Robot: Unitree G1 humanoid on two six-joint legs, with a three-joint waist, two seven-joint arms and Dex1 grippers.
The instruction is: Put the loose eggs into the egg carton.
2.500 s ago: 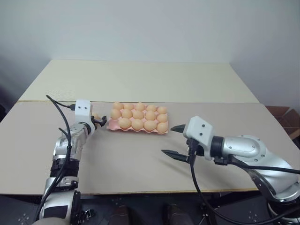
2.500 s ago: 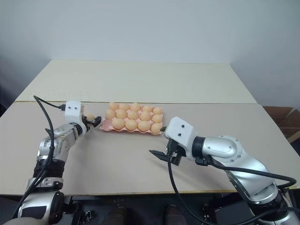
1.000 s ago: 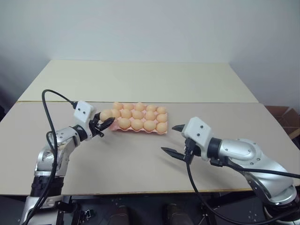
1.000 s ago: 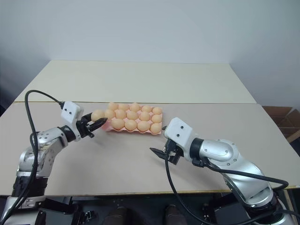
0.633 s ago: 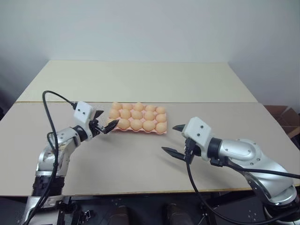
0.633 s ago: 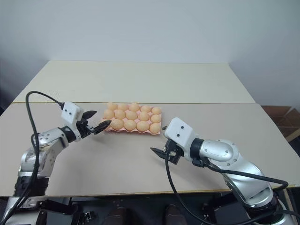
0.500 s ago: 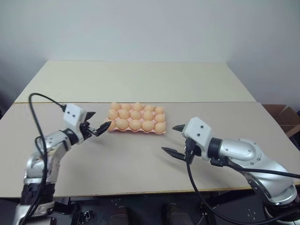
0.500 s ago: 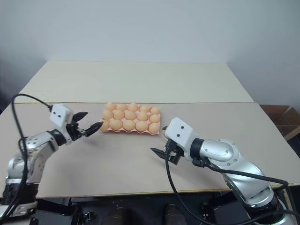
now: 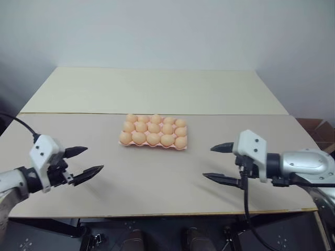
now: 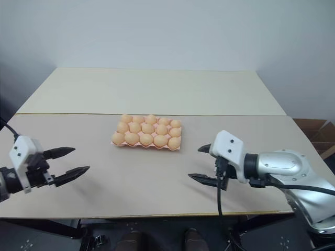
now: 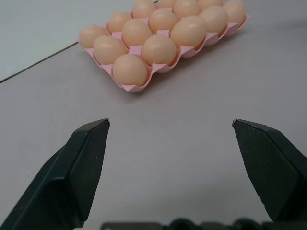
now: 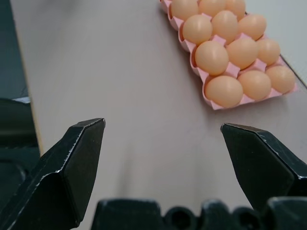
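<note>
Spanning the foreground, the table (image 9: 157, 178) carried the egg carton (image 9: 153, 143) at its middle, every cup filled with eggs (image 9: 153, 133). Well apart either side, left gripper (image 9: 84, 161) and right gripper (image 9: 219, 163) hovered spread, empty.

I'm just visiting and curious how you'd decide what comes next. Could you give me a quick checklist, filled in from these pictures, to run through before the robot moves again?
1. Every cup of the egg carton filled: ok, fifteen eggs seated.
2. Loose eggs left on the table: ok, none seen.
3. Left gripper open and carrying nothing: ok.
4. Right gripper open and carrying nothing: ok.
5. Both grippers apart from the carton: ok.
6. Eggs uncracked: cannot tell.
</note>
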